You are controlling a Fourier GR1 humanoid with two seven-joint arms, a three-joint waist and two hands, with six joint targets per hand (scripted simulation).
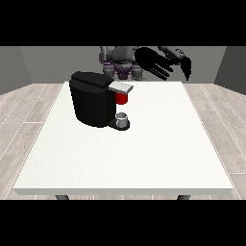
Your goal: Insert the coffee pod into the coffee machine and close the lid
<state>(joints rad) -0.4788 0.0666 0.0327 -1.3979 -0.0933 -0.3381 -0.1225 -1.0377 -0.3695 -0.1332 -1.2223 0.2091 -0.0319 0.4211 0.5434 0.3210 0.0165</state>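
Your only visible hand (156, 65), at the view's right, hangs raised with fingers (163, 73) spread and holding nothing, while a small grey cup sits below and left on the coffee machine (91, 103) base.

Robot's torso (122, 65) partly behind raised hand (156, 62).

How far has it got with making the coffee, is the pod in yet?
The job looks finished. A grey cup sits on the base of the black coffee machine, below a red thing at the machine. The machine's grey lid sticks out to the side. The hand at the view's right is raised above the table's far edge, fingers spread, holding nothing. Nothing remains; the pod is in and the lid is closed.
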